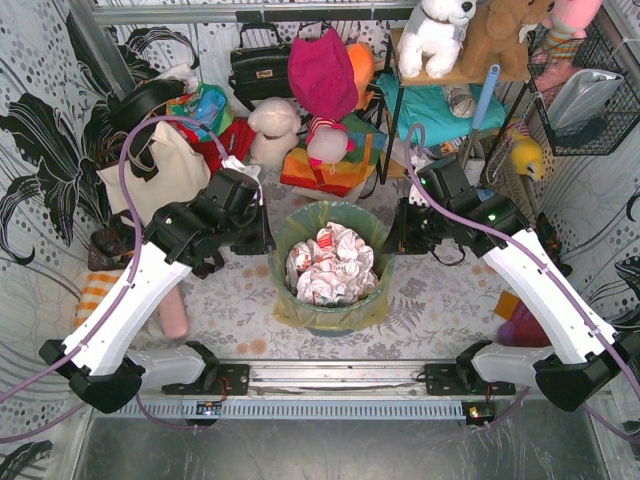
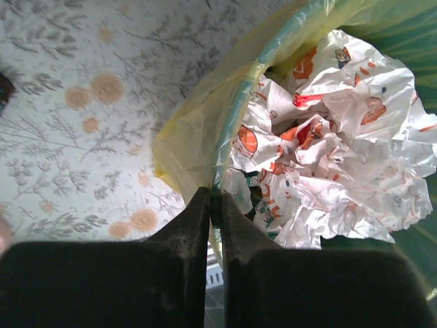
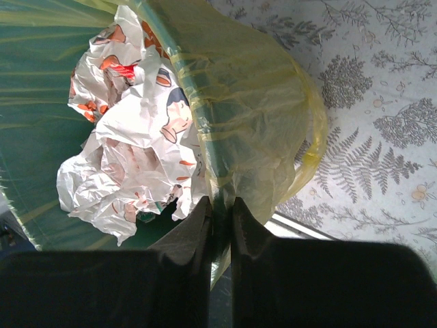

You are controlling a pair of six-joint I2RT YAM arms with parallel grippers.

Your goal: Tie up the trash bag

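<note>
Yellow film of the trash bag (image 2: 191,137) hangs over the rim of the teal bin (image 1: 332,208), crumpled paper (image 1: 330,265) inside. The left jaws and the right jaws are each closed tight on that film, at opposite sides.

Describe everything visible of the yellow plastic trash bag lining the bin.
The translucent yellow plastic trash bag lines the round teal bin, upright, mouth open and untied, its wrinkled top folded down over the rim. Crumpled printed white paper fills it. The left gripper and right gripper each pinch its folded edge at opposite sides.
</note>
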